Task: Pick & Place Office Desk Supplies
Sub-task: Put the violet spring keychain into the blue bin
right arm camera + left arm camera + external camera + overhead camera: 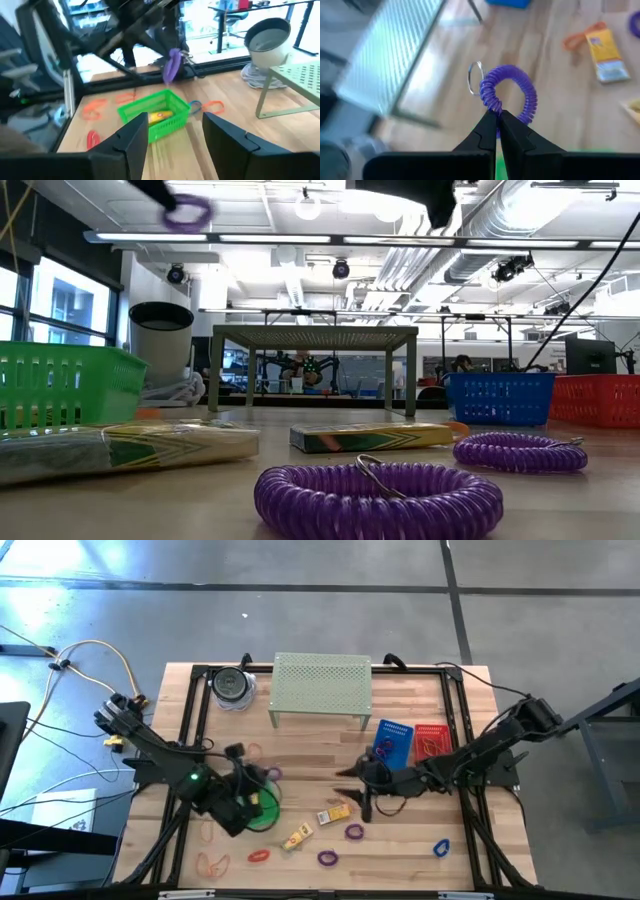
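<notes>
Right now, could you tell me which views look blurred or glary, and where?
Left wrist view: the purple coil in the left end effector is fairly sharp, the table behind smeared. Right wrist view: soft throughout. Low view: the near purple coil loop is crisp, with bright ceiling lights. High view: glare on the floor.

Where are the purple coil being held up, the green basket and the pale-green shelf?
purple coil [512, 92]: left wrist view, its top curve.
green basket [165, 112]: right wrist view, its front wall.
pale-green shelf [322, 678]: high view, its perforated top.
</notes>
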Tool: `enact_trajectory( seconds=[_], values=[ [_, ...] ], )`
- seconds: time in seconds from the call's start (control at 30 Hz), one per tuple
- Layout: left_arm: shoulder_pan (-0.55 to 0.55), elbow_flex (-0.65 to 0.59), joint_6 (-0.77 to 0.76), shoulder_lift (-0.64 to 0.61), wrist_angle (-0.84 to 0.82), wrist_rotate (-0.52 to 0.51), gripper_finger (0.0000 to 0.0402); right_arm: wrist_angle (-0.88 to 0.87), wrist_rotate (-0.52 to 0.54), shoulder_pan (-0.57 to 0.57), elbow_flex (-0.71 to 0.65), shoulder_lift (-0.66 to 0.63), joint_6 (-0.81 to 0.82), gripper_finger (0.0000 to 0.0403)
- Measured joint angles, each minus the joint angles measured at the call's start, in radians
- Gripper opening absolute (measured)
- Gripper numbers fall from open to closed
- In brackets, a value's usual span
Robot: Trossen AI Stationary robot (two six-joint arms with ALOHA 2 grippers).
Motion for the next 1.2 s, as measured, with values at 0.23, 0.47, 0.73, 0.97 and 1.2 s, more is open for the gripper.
enact_trajectory(
  seconds=[0.23,0.47,0.73,0.97,1.2],
  values=[
    [0.031,0.0,0.279,0.139,0.24,-0.241,0.0002,0.097,-0.011,-0.045,0.0,0.055,0.052,0.0176],
    [0.032,0.0,0.417,0.163,0.398,-0.301,0.0002,0.168,-0.008,-0.089,0.0,0.123,0.045,0.0176],
    [0.032,0.001,0.501,0.163,0.48,-0.296,0.0002,0.353,-0.043,-0.103,0.0,0.207,-0.076,0.0176],
    [0.043,0.001,0.517,0.163,0.485,-0.304,0.0002,0.402,-0.12,-0.103,0.0,0.219,-0.114,0.0176],
    [0.055,0.001,0.517,0.163,0.513,-0.302,0.0002,0.406,-0.043,-0.108,0.0,0.219,-0.105,0.0176]
  ],
)
